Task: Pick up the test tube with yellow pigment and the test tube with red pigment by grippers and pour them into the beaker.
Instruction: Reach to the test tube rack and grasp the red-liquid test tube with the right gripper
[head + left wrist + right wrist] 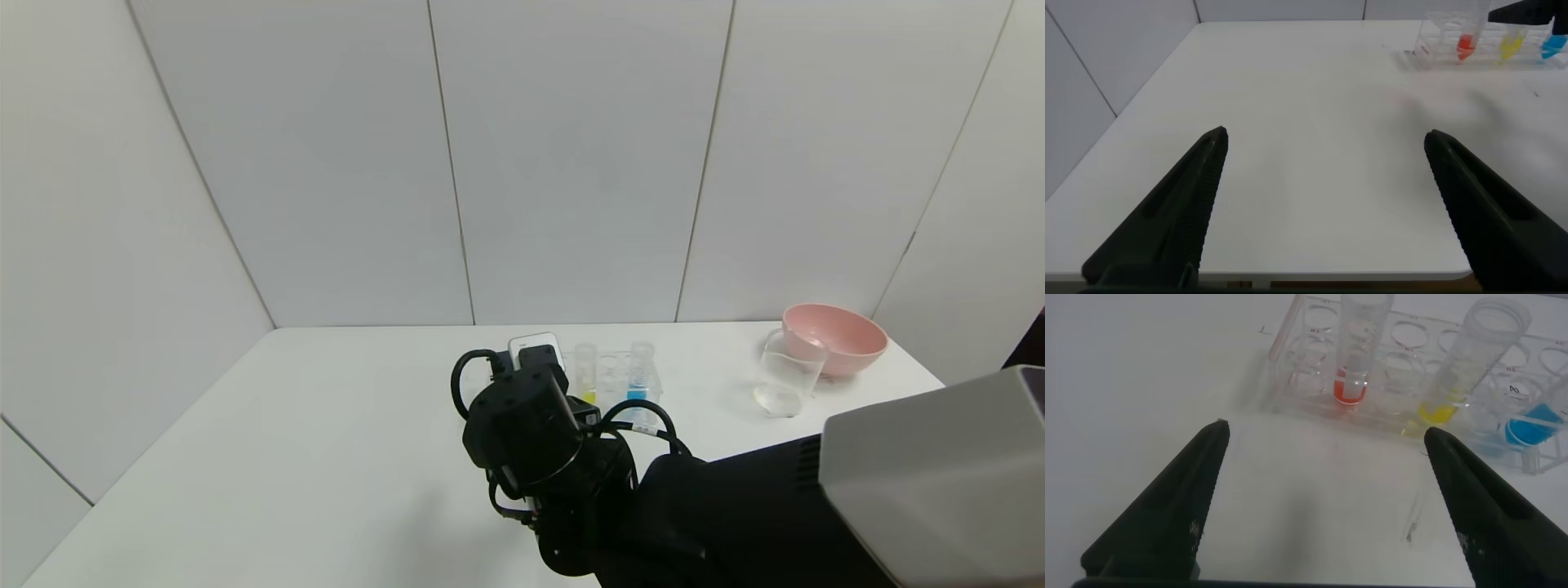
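A clear rack holds the test tube with red pigment, the test tube with yellow pigment and a tube with blue liquid, all upright. My right gripper is open just in front of the rack, with bare table between its fingers, facing the red and yellow tubes. In the head view the right arm's wrist hides the red tube; the yellow tube shows beside it. The beaker stands to the right. My left gripper is open over the table's near left part, holding nothing.
A pink bowl sits right behind the beaker at the table's far right corner. The white table ends at a wall behind the rack. From the left wrist view the rack stands far off.
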Controlling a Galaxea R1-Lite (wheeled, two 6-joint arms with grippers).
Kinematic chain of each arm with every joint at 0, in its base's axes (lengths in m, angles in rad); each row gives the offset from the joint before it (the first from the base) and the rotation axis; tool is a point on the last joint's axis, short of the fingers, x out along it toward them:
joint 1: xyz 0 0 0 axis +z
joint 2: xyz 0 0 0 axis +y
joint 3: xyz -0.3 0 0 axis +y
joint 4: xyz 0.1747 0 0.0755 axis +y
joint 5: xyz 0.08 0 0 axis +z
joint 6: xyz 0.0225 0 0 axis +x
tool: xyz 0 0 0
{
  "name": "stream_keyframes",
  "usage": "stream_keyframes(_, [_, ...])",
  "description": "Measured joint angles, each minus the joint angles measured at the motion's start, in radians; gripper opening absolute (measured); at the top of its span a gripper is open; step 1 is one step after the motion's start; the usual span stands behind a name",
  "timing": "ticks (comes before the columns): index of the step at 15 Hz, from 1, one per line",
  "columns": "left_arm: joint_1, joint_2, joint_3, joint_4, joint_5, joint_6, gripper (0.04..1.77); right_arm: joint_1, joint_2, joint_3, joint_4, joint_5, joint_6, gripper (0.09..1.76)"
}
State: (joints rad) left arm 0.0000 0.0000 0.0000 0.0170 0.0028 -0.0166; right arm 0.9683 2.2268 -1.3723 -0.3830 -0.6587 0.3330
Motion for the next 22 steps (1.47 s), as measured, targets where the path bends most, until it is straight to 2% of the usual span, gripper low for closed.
stream_keyframes(16, [0.0,0.0,0.0,0.0,0.0,0.0,1.72,-0.104,0.273,-0.382,0.019,-0.005,-0.056,1.71])
stream_keyframes(22, [0.0,0.0,0.0,0.0,0.0,0.0,1.72,-0.128,0.317,-0.451,0.03,-0.005,-0.086,1.71])
